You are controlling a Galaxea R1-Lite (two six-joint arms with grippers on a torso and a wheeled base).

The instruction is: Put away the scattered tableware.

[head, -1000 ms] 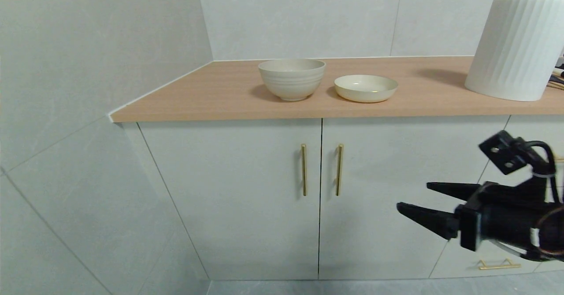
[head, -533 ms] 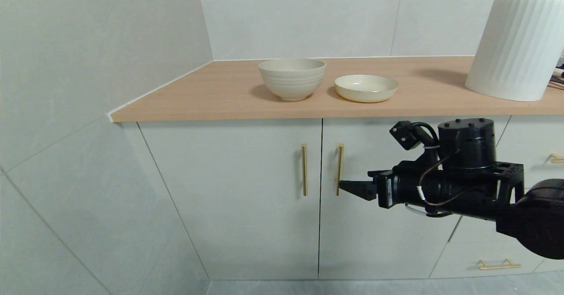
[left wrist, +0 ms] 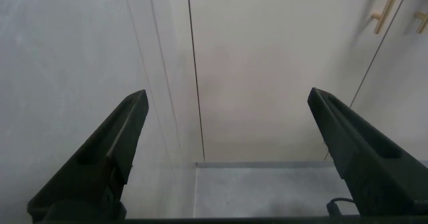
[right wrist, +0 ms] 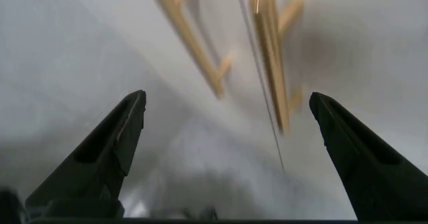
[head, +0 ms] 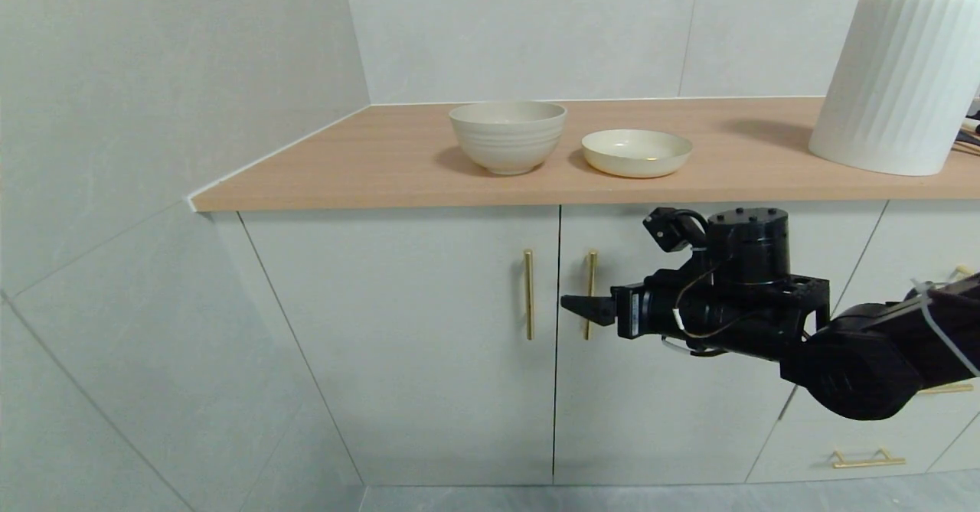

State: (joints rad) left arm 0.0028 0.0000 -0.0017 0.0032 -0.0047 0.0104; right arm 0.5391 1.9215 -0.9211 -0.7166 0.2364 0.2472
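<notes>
Since the tableware needs somewhere to go, I judge that the cupboard (head: 651,420) below gets opened first. The relation that matters is therefore between the right gripper (head: 576,305) and the right door's handle (head: 589,295). That handle is a slim brass bar standing upright, long axis vertical, just beside the seam (head: 556,389) where the two doors meet; the gripper's tips lie right at it, about level with its middle, though whether they touch it I cannot tell; the left door's handle (head: 528,295) stands parallel just across the seam.

The right arm comes in level from the right, roughly along the cupboard's front, wrist turned so the gripper looks edge-on from the head; in its own wrist view the fingers (right wrist: 114,144) stand spread wide and empty, both brass bars ahead of the gap. The left gripper (left wrist: 227,97) hangs low near the floor, likewise spread and empty, well apart from the handles, so the right arm is the nearer one.

The bowl (head: 507,135) rests on the countertop (head: 344,167) toward its left end, about midway between front and back edges; the shallow dish (head: 636,152) sits just beside it on the right, not touching, slightly nearer the front edge; both are well above the gripper.
</notes>
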